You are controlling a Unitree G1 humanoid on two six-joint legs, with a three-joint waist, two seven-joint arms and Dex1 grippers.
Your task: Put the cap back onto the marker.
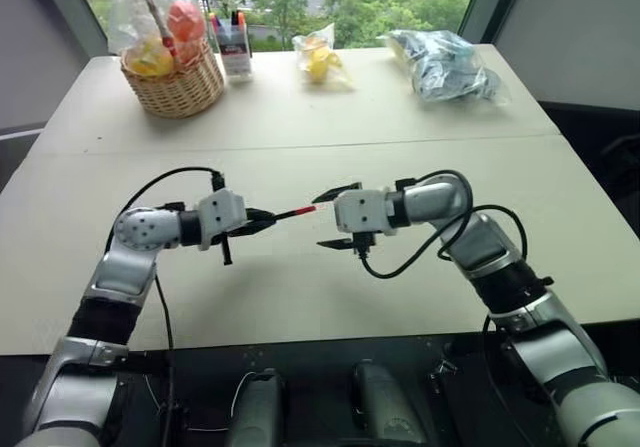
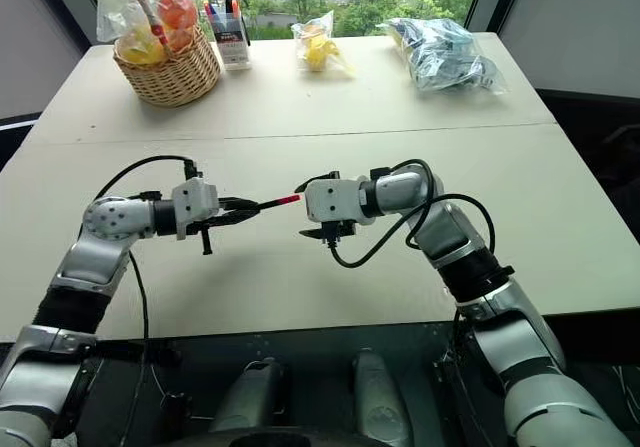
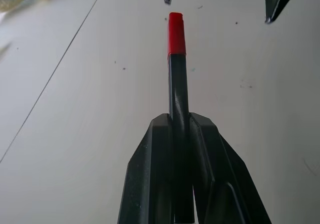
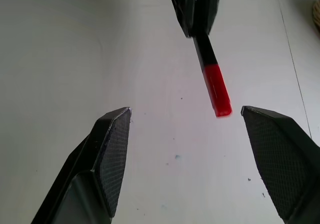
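Observation:
My left gripper (image 1: 262, 219) is shut on the slim black marker (image 1: 281, 214), held roughly level above the table and pointing toward my right gripper. The red cap (image 1: 303, 209) sits on the marker's free end; it also shows as the cap (image 3: 176, 33) past my left fingers (image 3: 150, 174). My right gripper (image 1: 325, 221) stands open just beyond the cap, one finger on each side of it and nothing between them. From the right wrist, the cap (image 4: 217, 91) hangs between the spread fingers (image 4: 107, 154) without touching them.
At the table's far edge stand a wicker basket (image 1: 180, 87) with bagged fruit, a holder of coloured markers (image 1: 233, 47), a bag of yellow fruit (image 1: 320, 62) and a crumpled plastic bag (image 1: 445, 62). A seam (image 1: 400, 142) runs across the white table.

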